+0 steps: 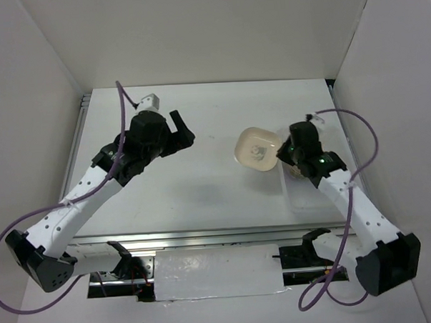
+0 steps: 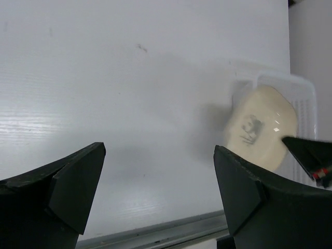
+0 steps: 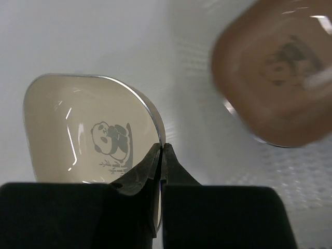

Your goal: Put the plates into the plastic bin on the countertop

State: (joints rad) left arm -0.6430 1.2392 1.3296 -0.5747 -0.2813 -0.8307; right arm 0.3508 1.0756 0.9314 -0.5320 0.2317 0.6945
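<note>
the right jaws are pinched shut on the rim of the cream plate (image 3: 88,129), i think so it can pass over the low wall of the plastic bin (image 1: 304,200) beside it, where a brown plate (image 3: 280,78) lies. the left jaws stand wide open, empty.

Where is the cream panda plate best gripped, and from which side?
Pinch the cream plate by its thin upturned rim, one finger inside and one outside, coming in from the side toward the plastic bin. It is shallow and looks too wide to span. The right hand is shut on that rim this way.
</note>
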